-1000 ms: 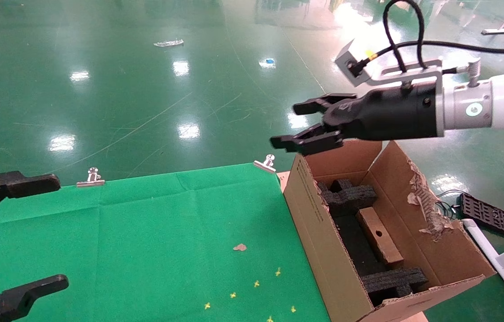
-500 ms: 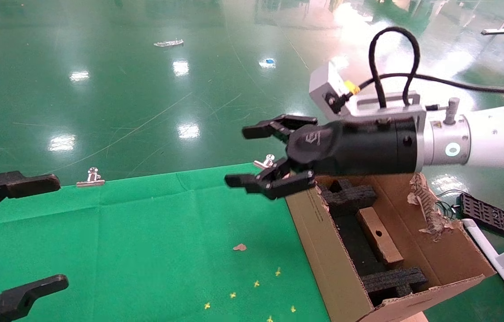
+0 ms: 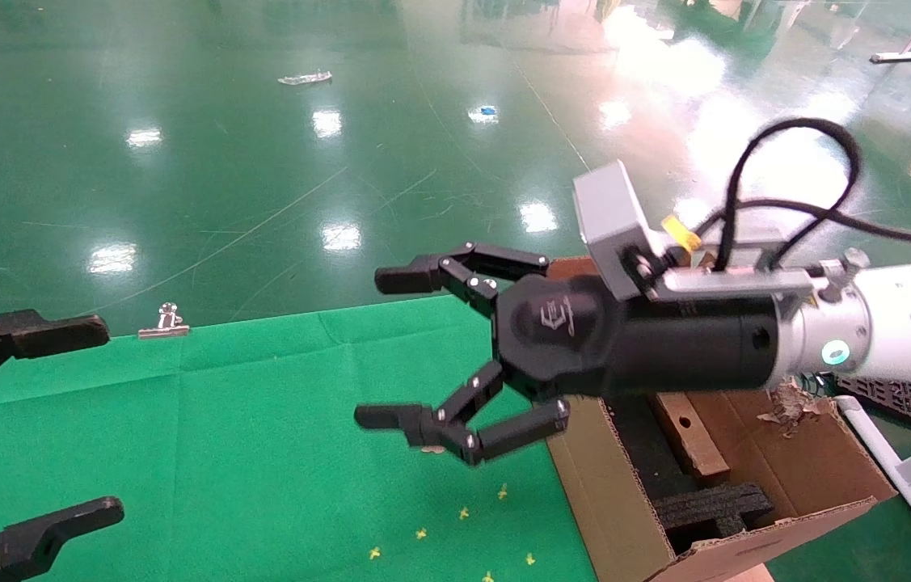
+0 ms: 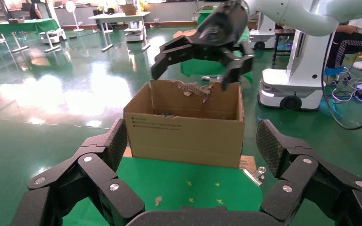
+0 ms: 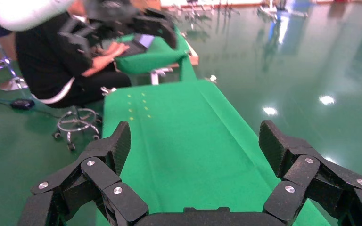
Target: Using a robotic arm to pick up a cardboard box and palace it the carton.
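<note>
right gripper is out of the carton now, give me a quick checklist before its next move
1. Right gripper open and empty: ok.
2. Cardboard box lying inside the carton: ok.
3. Box seated level between the black foam inserts: cannot tell.
4. Right gripper clear of the carton, over the green cloth: ok.
5. Left gripper open, parked at the cloth's left edge: ok.

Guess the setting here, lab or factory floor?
Likely a robotics lab or test hall: glossy green floor, other white mobile robots parked behind, a seated operator with a laptop beside the green-clothed table.
</note>
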`<action>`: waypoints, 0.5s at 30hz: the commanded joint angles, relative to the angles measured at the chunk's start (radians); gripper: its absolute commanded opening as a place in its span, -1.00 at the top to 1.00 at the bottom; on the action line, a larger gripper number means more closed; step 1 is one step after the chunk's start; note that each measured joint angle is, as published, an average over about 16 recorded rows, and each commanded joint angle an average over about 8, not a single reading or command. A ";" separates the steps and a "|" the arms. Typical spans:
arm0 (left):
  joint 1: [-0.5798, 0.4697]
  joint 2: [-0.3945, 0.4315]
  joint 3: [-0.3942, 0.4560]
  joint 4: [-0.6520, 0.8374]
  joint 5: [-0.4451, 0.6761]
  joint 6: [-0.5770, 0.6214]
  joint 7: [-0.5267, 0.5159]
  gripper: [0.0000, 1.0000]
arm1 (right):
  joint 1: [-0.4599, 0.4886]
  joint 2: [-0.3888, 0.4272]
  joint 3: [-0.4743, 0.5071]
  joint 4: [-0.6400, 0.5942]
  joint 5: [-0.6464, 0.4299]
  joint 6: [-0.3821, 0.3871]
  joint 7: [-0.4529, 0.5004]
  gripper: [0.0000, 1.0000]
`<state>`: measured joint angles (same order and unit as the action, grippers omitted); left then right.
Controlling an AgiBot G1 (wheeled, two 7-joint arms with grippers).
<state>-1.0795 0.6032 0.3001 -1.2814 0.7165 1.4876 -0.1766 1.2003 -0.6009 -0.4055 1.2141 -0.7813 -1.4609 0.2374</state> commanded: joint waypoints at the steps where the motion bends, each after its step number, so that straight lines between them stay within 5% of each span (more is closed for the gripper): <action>1: 0.000 0.000 0.000 0.000 0.000 0.000 0.000 -1.00 | -0.041 -0.003 0.041 0.023 0.016 -0.011 -0.016 -1.00; 15: 0.000 0.000 0.000 0.000 0.000 -0.001 0.000 -1.00 | -0.158 -0.013 0.156 0.086 0.065 -0.043 -0.057 -1.00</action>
<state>-1.0793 0.6030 0.3004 -1.2812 0.7161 1.4870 -0.1764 1.0446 -0.6136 -0.2518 1.2990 -0.7178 -1.5033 0.1806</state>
